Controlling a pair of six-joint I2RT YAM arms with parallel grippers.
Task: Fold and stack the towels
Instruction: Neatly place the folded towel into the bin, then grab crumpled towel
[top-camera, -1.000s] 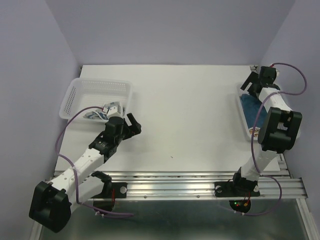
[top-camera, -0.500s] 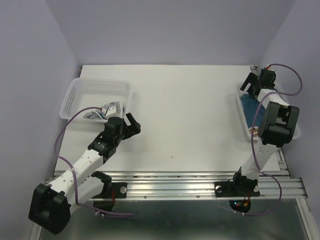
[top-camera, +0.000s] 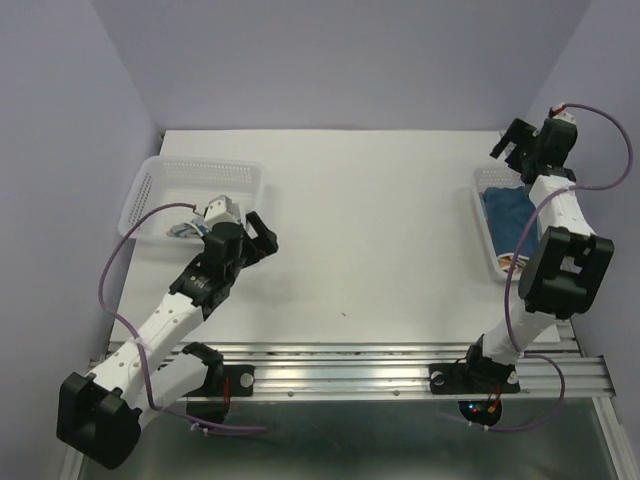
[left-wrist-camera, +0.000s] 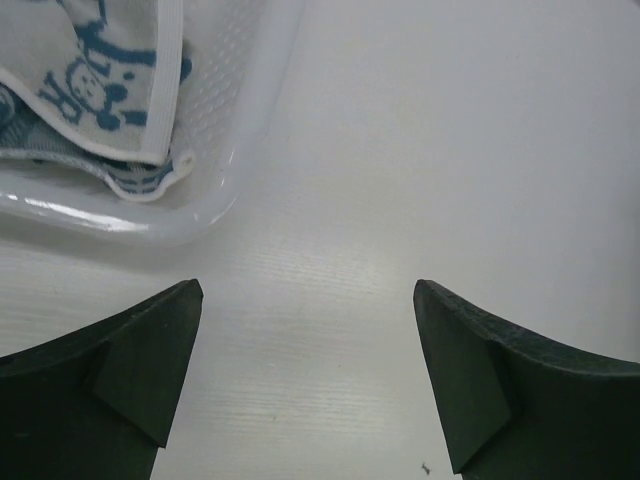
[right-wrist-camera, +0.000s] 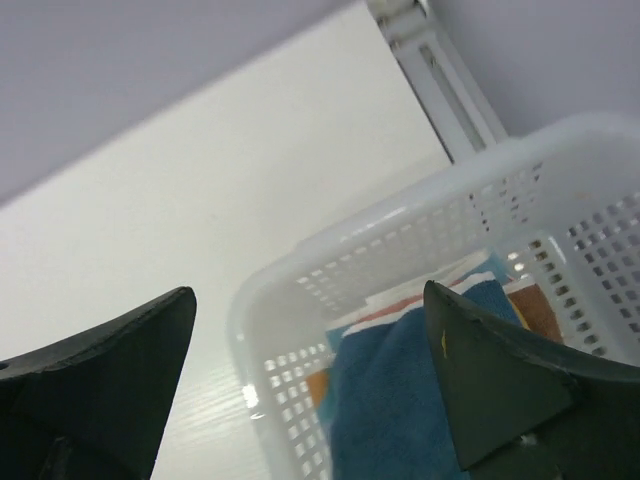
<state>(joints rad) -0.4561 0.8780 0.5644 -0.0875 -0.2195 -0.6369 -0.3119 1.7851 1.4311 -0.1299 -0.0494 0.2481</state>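
Conceivably the right gripper (right-wrist-camera: 308, 292), spread and empty beside the soft dark blue towel (right-wrist-camera: 390, 400) in its white perforated plastic basket (right-wrist-camera: 400, 250), could pinch the layered cloths (right-wrist-camera: 318, 385) beneath too; the left gripper (left-wrist-camera: 308, 285) gapes empty by a second white basket (left-wrist-camera: 250, 130).

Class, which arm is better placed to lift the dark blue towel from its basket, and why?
Right. The right gripper hangs open over the far end of the basket holding the dark blue towel. The left gripper, also open, is beside the other basket across the table.
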